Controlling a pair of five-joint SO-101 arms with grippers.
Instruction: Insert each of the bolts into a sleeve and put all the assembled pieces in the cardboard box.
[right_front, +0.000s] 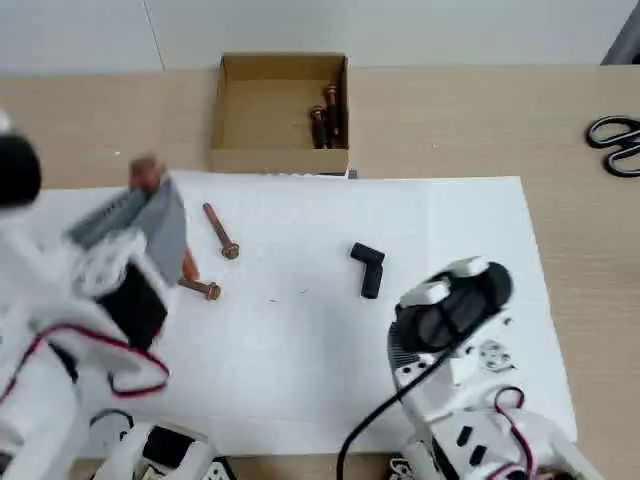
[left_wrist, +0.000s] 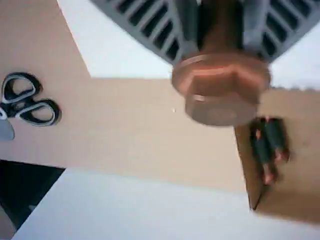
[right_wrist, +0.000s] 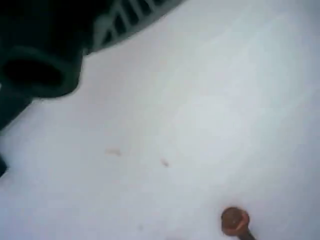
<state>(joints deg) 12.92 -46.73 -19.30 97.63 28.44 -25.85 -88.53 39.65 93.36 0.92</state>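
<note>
Likely a robotics lab bench: a pale wooden counter covered by a white paper sheet, with black-handled scissors and a small open cardboard box.

No text, label or number can be read anywhere.

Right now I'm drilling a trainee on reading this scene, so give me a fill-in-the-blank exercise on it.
1. The left tool is shut on a copper ___.
2. The assembled pieces lie inside the ___.
3. The black sleeves lie on the white ___.
4. Off to the side, on the bare table, lie the ___.
Missing words: bolt; cardboard box; sheet; scissors.
</note>
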